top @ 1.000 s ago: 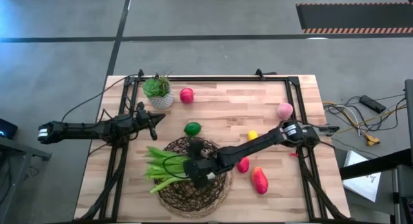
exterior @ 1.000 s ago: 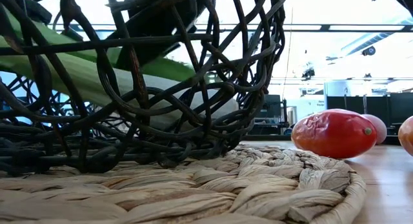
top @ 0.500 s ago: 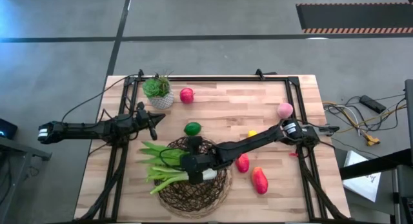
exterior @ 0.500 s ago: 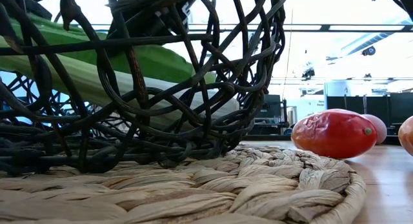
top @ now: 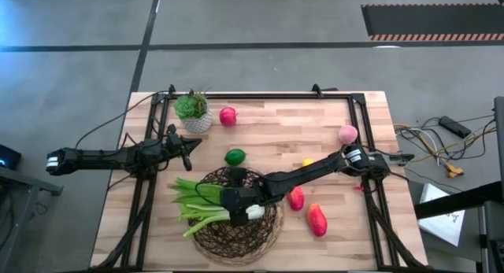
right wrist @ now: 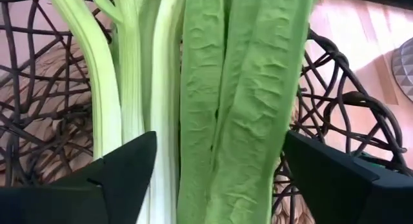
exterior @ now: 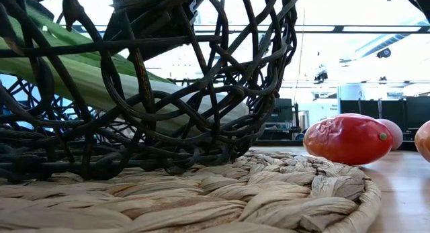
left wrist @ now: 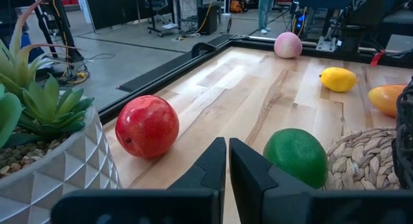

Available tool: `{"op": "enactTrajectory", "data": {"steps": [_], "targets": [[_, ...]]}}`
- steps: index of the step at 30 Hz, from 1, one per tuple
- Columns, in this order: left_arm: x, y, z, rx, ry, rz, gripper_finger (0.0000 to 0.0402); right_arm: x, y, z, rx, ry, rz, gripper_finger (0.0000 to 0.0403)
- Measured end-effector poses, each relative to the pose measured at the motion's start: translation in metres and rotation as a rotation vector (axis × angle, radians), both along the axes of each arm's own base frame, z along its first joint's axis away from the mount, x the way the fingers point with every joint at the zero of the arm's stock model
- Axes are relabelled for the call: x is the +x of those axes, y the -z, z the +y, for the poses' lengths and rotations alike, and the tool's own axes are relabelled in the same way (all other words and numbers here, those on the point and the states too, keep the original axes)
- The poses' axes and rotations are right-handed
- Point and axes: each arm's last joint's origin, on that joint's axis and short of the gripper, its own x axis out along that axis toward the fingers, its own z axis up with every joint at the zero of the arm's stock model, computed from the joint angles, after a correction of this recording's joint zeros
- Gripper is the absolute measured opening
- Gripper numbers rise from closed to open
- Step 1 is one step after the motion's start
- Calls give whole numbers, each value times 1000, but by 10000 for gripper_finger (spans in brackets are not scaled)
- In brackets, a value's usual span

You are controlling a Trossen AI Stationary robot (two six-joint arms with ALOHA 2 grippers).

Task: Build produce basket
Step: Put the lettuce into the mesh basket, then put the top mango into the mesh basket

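The dark wicker basket [top: 236, 218] sits on a woven mat [exterior: 269, 193] near the table's front. A long green leafy bunch [right wrist: 245, 88] and a white-green leek [right wrist: 122, 88] lie across it. Their stalk ends are inside, and the leaves [top: 189, 196] stick out over the basket's left rim. My right gripper [top: 239, 206] is open over the basket, its fingers [right wrist: 122, 166] standing on either side of the greens. My left gripper [left wrist: 227, 161] is shut and empty near the lime [left wrist: 295, 156] and the red apple [left wrist: 147, 126]. My right gripper's open fingers come from above and straddle the leek and leafy bunch, lying across them. I cannot tell whether a finger touches the leek stalks [right wrist: 161, 153]. The greens rest on the basket's wicker.
A potted plant [top: 193, 112] and the apple [top: 227, 116] are at the far left, and the lime [top: 235, 156] is just beyond the basket. The peach [top: 347, 134], lemon [top: 308, 164] and two red-orange fruits [top: 296, 199] [top: 316, 219] lie right of the basket.
My right gripper has risen a little and opened wider over the basket. The green leaves shifted with it. In the low view they rose and then sank lower inside the basket.
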Motion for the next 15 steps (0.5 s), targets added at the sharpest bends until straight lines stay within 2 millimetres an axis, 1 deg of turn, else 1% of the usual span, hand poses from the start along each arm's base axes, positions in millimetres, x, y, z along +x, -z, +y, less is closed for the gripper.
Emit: {"op": "enactTrajectory", "data": {"steps": [3, 6, 9, 11, 13, 15], "targets": [[0, 0, 0, 0, 0, 0, 4, -3, 0, 1, -12, -8, 29, 360], [0, 0, 0, 0, 0, 0, 4, -8, -8, 4, -26, -15, 79, 368], [0, 0, 0, 0, 0, 0, 4, -16, -16, 13, -30, -25, 112, 363], [0, 0, 0, 0, 0, 0, 4, -24, -21, 23, -53, -30, 131, 355], [0, 0, 0, 0, 0, 0, 4, -36, -27, 35, -94, -24, 139, 345], [0, 0, 0, 0, 0, 0, 4, -53, -36, 49, -135, -18, 143, 333]]}}
